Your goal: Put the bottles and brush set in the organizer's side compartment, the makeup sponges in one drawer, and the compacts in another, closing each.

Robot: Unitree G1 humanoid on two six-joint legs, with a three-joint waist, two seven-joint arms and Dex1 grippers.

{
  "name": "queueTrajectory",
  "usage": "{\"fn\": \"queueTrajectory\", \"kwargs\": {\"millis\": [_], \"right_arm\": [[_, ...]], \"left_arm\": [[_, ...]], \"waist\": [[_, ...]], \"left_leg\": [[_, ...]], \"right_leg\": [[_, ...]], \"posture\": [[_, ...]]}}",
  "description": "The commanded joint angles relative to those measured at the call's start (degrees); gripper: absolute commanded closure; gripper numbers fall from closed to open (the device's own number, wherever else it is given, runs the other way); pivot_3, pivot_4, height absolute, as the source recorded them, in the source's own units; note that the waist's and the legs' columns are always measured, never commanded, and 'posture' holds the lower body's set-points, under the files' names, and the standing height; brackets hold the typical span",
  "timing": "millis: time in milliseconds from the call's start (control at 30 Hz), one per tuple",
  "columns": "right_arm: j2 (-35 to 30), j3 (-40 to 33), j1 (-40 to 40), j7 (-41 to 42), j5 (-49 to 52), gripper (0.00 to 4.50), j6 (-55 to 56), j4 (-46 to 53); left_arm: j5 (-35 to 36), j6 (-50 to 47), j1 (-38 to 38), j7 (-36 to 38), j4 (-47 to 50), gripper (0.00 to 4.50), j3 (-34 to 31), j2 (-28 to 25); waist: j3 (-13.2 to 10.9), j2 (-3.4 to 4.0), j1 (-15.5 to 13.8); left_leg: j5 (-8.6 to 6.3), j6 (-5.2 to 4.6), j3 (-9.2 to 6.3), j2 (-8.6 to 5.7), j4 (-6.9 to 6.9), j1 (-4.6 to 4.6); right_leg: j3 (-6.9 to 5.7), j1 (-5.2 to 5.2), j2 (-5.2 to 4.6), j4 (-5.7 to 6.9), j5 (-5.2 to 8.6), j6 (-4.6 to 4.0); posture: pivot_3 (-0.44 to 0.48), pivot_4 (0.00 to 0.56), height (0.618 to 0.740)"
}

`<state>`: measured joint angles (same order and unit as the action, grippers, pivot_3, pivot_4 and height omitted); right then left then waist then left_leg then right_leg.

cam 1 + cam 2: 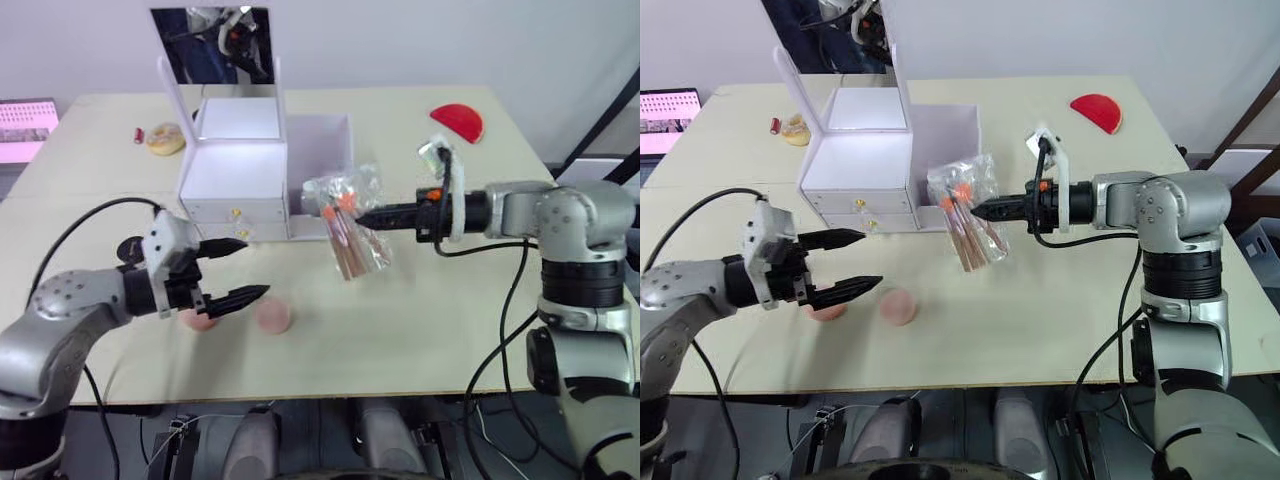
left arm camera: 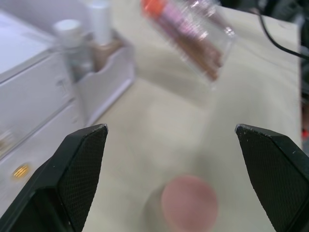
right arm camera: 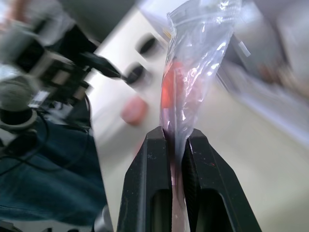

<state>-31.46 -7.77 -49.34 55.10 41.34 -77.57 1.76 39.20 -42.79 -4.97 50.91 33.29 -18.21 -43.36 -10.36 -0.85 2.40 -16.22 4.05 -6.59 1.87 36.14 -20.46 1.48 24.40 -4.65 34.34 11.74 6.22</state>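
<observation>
Pinching the brush set point(image 1: 345, 225) in your right gripper point(image 1: 362, 218), you are lifting it toward the side compartment point(image 1: 320, 150); left gripper point(image 1: 240, 270) is hovering wide open.

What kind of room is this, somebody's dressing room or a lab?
Probably a lab or test room set up like a vanity: a plain table holds a white makeup organizer with a mirror, pink makeup sponges, and cables trail off the robot's arms.
</observation>
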Motion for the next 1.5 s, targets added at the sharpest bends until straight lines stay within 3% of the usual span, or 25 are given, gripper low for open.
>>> {"fn": "queueTrajectory", "kwargs": {"millis": [33, 167, 300, 567, 800, 1000, 1267, 1500], "right_arm": [[2.1, -4.8, -1.7, -2.4, 2.0, 4.50, 7.4, 2.6], [5.8, -7.7, -3.5, -3.0, 2.7, 4.50, 18.4, 1.5], [8.4, -5.9, -8.1, -3.2, 0.3, 4.50, 27.3, -4.6], [12.8, 0.6, -22.9, 1.8, -12.2, 4.50, 51.5, -36.8], [16.5, 2.8, -28.7, 5.0, -20.9, 4.50, 69.0, -59.6], [19.3, 2.6, -30.2, 3.2, -25.6, 4.50, 76.3, -70.1], [20.5, 2.2, -30.1, -1.1, -30.8, 4.50, 78.9, -75.4], [20.0, -0.5, -31.3, -2.4, -30.7, 1.29, 77.8, -75.7]], "left_arm": [[5.0, -2.1, 0.8, -5.6, 5.5, 0.06, -5.3, 1.0], [8.7, -3.9, 2.2, -11.8, 9.3, 0.06, -8.6, 2.0], [10.6, -4.1, 3.0, -15.1, 10.7, 0.06, -8.9, 1.7], [11.0, -2.9, 1.8, -17.7, 10.4, 0.06, -6.5, 1.0], [12.0, -2.7, 1.5, -19.6, 11.2, 0.06, -6.7, 0.8], [13.4, -2.8, 1.8, -21.1, 12.1, 0.06, -7.2, 0.3], [14.7, -2.6, 2.4, -22.4, 12.6, 0.06, -7.4, -0.4], [15.7, -2.3, 2.8, -23.0, 12.5, 0.00, -7.2, -0.9]], "waist": [[0.0, 0.00, 0.0], [0.0, 0.01, 0.2], [0.0, 0.03, 0.4], [0.0, 0.05, 0.3], [0.0, 0.07, 0.3], [-0.1, 0.11, 0.7], [-0.1, 0.11, 1.6], [-0.1, 0.12, 1.7]], "left_leg": [[0.00, 0.00, 0.00, 0.00, 0.01, -0.01], [0.00, 0.00, 0.00, 0.00, -0.03, 0.02], [0.00, 0.00, 0.01, 0.00, -0.03, 0.05], [0.00, 0.01, 0.02, 0.00, -0.08, 0.05], [0.00, 0.01, 0.03, 0.00, -0.15, -0.01], [0.00, 0.01, 0.03, 0.00, -0.16, 0.01], [0.02, 0.04, 0.02, 0.00, -0.11, 0.01], [0.02, 0.04, 0.02, 0.00, -0.15, 0.01]], "right_leg": [[0.00, -0.01, 0.00, 0.00, 0.00, 0.00], [0.00, -0.02, 0.00, -0.01, -0.08, -0.11], [0.01, -0.02, 0.00, 0.00, -0.09, -0.12], [0.01, -0.02, 0.01, -0.05, -0.09, -0.18], [0.00, -0.02, 0.01, -0.18, -0.11, -0.12], [0.00, 0.01, 0.01, -0.14, -0.14, -0.08], [0.01, 0.00, 0.01, -0.10, -0.11, -0.15], [0.01, 0.01, 0.01, -0.11, -0.11, -0.14]], "posture": [[0.000, 0.150, 0.739], [0.000, 0.150, 0.739], [0.000, 0.150, 0.739], [0.000, 0.150, 0.739], [0.000, 0.150, 0.739], [0.000, 0.150, 0.739], [0.000, 0.150, 0.739], [0.000, 0.150, 0.739]]}}
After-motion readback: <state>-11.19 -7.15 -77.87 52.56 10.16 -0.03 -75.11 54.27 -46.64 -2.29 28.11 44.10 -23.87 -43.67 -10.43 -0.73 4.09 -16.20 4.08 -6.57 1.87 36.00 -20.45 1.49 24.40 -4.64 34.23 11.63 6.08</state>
